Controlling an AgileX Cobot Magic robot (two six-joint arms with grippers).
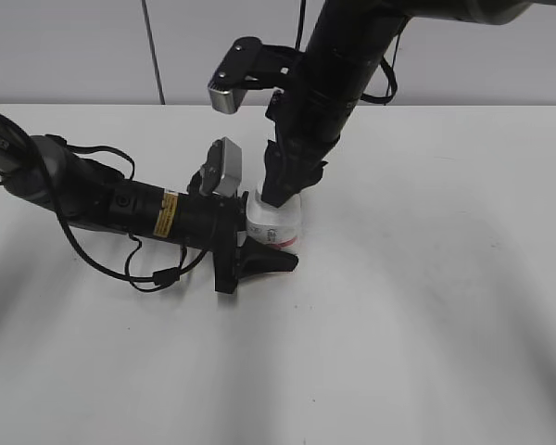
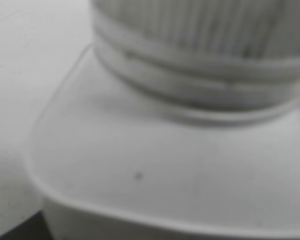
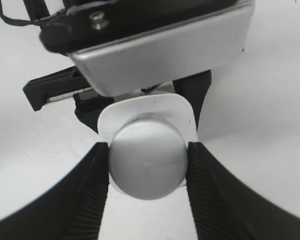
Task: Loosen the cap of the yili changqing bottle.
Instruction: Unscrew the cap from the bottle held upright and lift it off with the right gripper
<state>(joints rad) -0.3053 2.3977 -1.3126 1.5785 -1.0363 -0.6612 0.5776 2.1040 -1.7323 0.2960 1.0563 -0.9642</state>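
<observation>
1. Exterior view: the bottle [image 1: 276,229] stands upright on the white table [image 1: 426,306], near the middle. The left gripper [image 1: 259,252] clasps its lower body from the left, one dark finger [image 1: 269,260] lying across the front. The right gripper [image 1: 283,190] comes down on its top, hiding the cap.
2. Left wrist view: a blurred close-up of the bottle's shoulder [image 2: 155,170] and the ribbed cap [image 2: 200,35]; a dark bit of a finger shows at the lower left corner.
3. Right wrist view: the right gripper [image 3: 147,162] pinches the cap [image 3: 146,162], both ribbed pads [image 3: 97,185] touching its sides.
</observation>
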